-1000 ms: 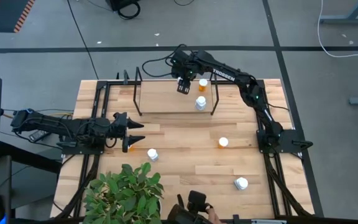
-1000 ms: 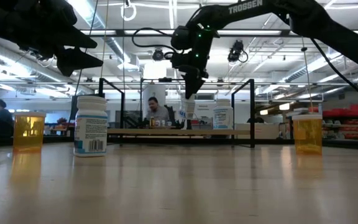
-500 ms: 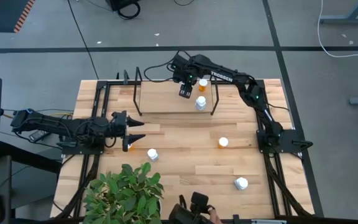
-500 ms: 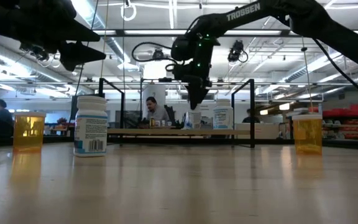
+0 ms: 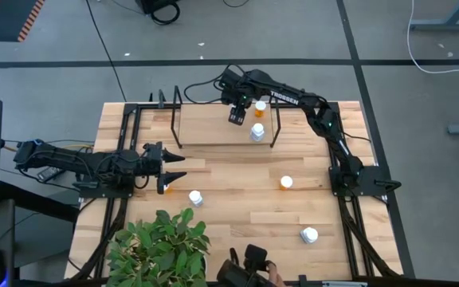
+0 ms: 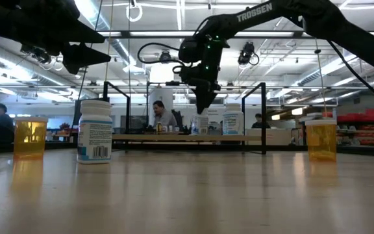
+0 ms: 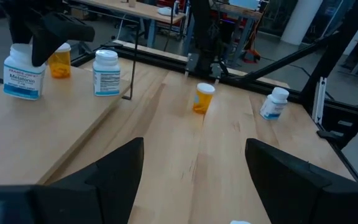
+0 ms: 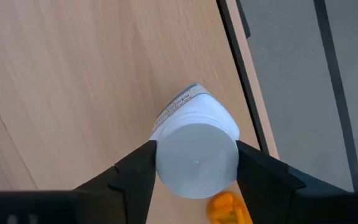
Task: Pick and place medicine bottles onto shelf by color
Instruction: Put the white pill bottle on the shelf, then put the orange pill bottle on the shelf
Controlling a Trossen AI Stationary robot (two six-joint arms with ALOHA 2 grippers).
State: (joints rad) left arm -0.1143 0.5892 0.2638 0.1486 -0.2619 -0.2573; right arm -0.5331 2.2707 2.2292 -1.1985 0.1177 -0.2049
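My right gripper (image 5: 235, 116) reaches over the shelf (image 5: 205, 129) at the table's far side, pointing steeply down, shut on a white medicine bottle (image 7: 23, 74). An orange bottle (image 5: 260, 107) and a second white bottle (image 5: 256, 132) stand on the shelf board to its right. My left gripper (image 5: 175, 166) hovers open and level over the table's left side. Just to the near side of it, an orange bottle (image 5: 167, 188) and a white bottle (image 5: 195, 198) stand on the tabletop. Another orange bottle (image 5: 286, 182) and another white one (image 5: 309, 235) stand farther right. My right gripper pinches the white bottle's cap (image 8: 164, 163) between its two fingers, one on each side of the round cap. The fingers come from above, pointing steeply down. The bottle stands upright with its base (image 7: 22, 94) on the shelf board.
The shelf's black metal uprights (image 5: 177, 118) (image 5: 276, 123) frame the board. A potted green plant (image 5: 162, 247) sits at the table's near left corner. Bare tabletop lies between the loose bottles. People sit in the room beyond the table (image 6: 160, 116).
My right gripper has sunk toward the shelf board with the white bottle, which has stayed upright and now stands on the board.
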